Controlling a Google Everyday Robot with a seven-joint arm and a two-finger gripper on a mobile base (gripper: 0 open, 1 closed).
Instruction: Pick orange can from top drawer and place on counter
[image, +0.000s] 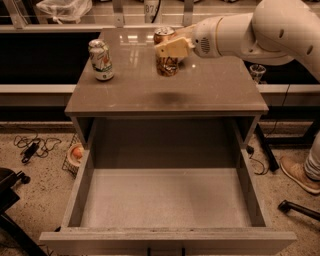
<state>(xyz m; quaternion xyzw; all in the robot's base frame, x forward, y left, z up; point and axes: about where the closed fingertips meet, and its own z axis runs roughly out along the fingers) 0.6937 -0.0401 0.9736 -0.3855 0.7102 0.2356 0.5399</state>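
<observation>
The orange can is held in my gripper, which is shut on it from the right. The can hangs upright a little above the middle back of the counter, with its shadow on the tabletop below. Its silver top shows above the pale fingers. My white arm reaches in from the upper right. The top drawer is pulled fully open below the counter, and its pale bottom holds nothing.
A white-and-green dented can stands at the counter's back left. On the floor are cables and a small basket at the left, and a shoe at the right. A dark chair base sits at the lower left.
</observation>
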